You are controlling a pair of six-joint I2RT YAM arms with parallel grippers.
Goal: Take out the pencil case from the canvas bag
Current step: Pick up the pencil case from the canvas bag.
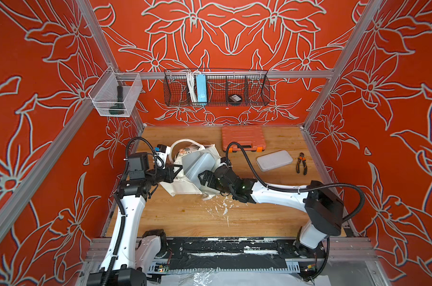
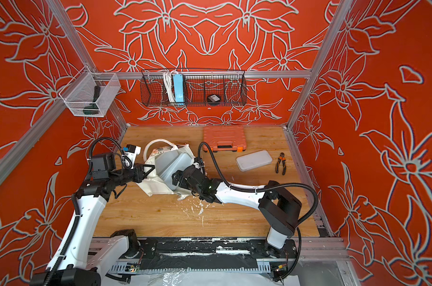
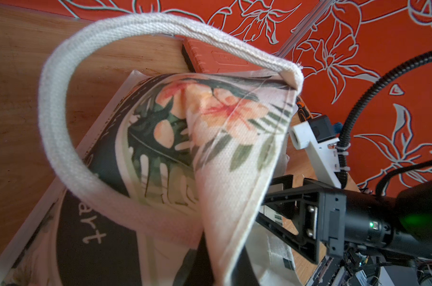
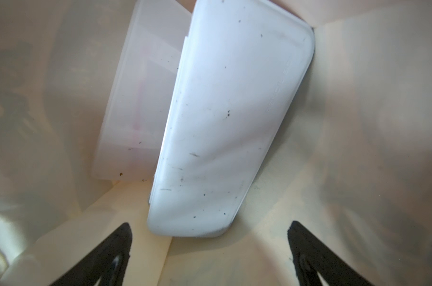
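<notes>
Two pale plastic cases lie side by side inside the canvas bag, which rests on its side on the wooden table with its mouth gaping toward the right arm. The pencil case, opaque white with faint raised lettering along one edge, lies partly over a second case of cloudier, see-through plastic.

The right gripper sits in the bag's mouth with its jaws spread wide. The near rounded end of the pencil case lies between the two fingertips, with a gap of cloth showing on each side, so neither fingertip touches it. In both top views the same gripper points at the end of the pencil case.

The left gripper is pressed together on the bag's rim at the side away from the right arm and holds that edge lifted. From the left wrist view the raised cloth shows its flower print, with a cream handle looping above.

A third white case lies on the bare table well apart from the bag, beside orange-handled pliers.
</notes>
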